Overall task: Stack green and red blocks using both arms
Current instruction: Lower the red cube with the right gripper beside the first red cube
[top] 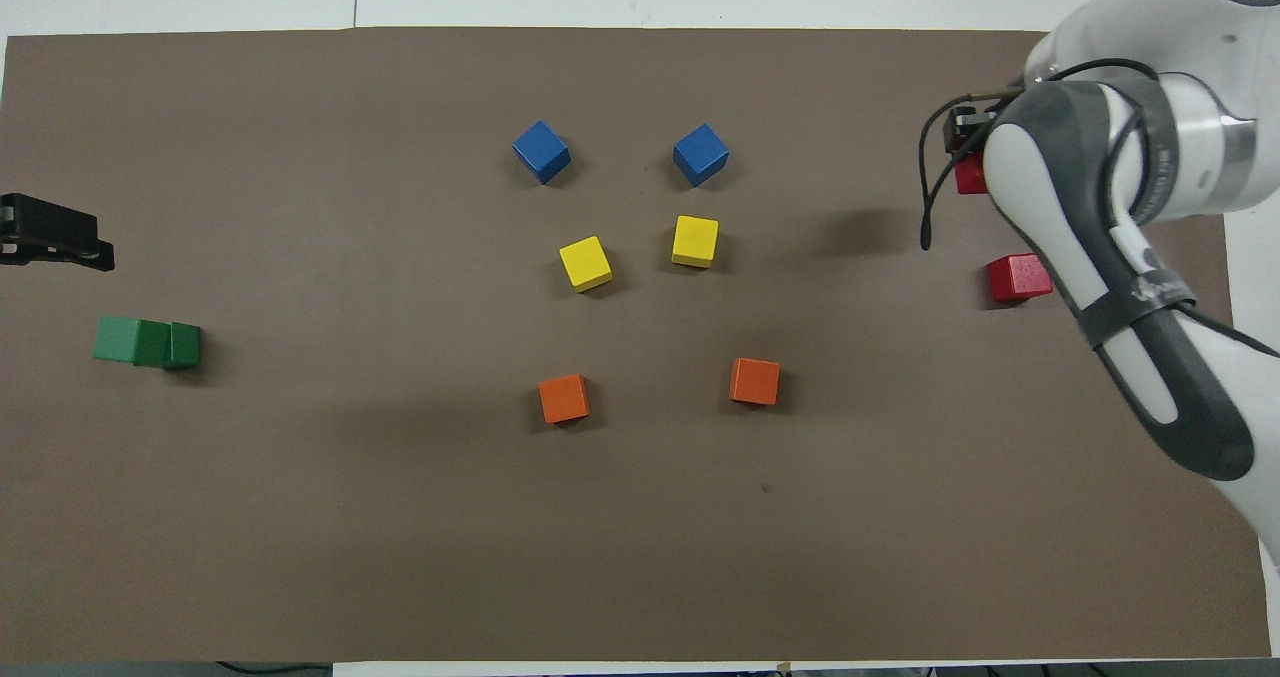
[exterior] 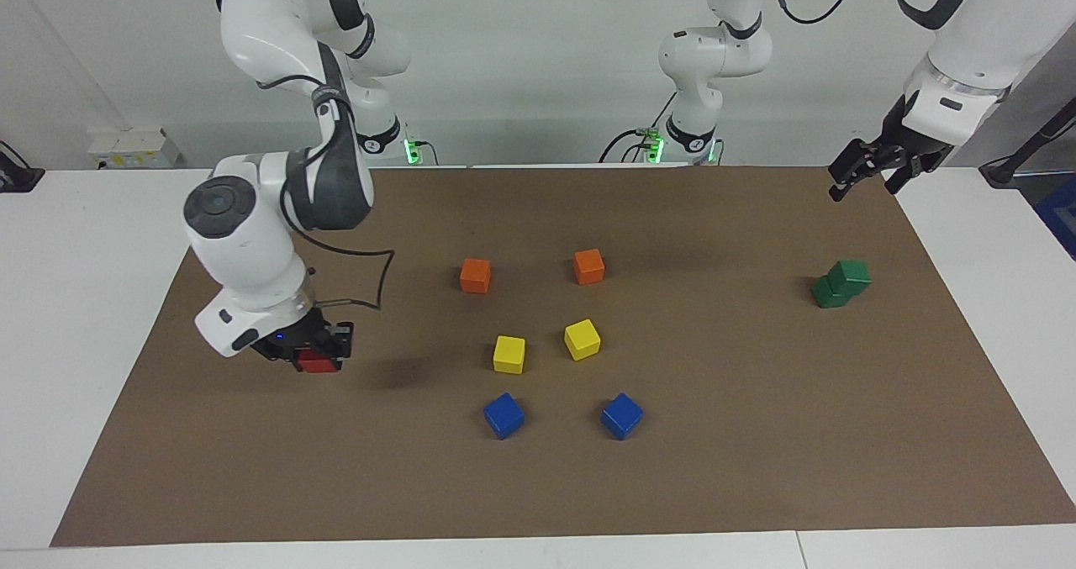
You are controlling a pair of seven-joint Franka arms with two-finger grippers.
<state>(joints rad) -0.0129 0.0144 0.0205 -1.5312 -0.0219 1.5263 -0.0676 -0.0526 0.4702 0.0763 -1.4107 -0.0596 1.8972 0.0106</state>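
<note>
My right gripper is shut on a red block and holds it in the air over the mat at the right arm's end. In the overhead view this held red block peeks out beside the arm, close to the second red block lying on the mat. In the facing view the wrist hides that second block. Two green blocks stand stacked at the left arm's end, the upper one offset on the lower; the green stack also shows from overhead. My left gripper hangs open and empty above the mat's edge near that stack.
On the brown mat, in the middle, lie two orange cubes, two yellow cubes and two blue cubes. White table borders the mat on all sides.
</note>
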